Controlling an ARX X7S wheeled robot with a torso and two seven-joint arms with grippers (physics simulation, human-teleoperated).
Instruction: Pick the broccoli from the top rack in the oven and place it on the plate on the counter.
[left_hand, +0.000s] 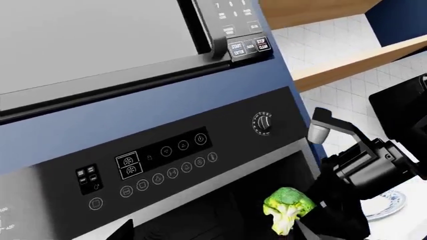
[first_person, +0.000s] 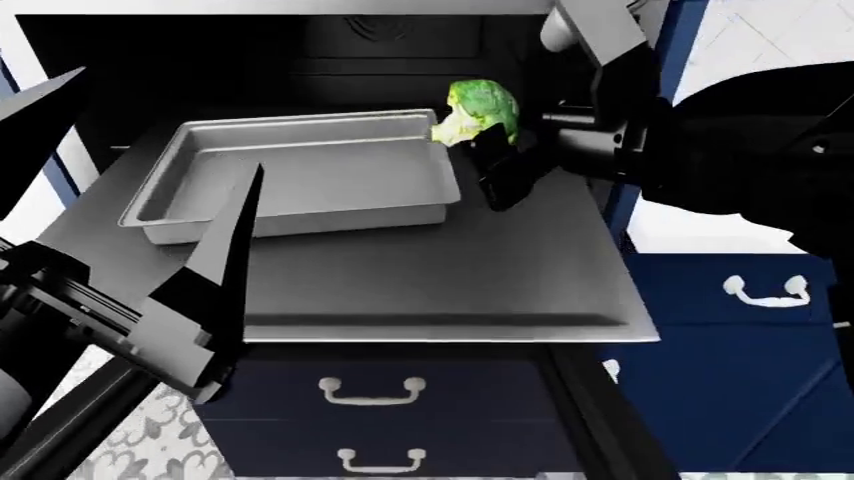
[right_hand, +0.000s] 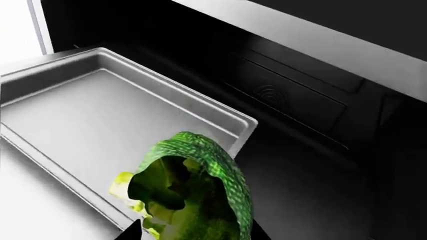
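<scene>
The right claw (first_person: 491, 150) grips the broccoli (first_person: 478, 108), holding it in the air above the far right corner of the silver baking tray (first_person: 300, 175) on the top rack (first_person: 441, 270). The left claw (first_person: 200, 270) hangs spread wide, holding nothing, near the rack's front left.

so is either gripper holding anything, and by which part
The right gripper holds the broccoli by its floret head; the left gripper holds nothing.
</scene>
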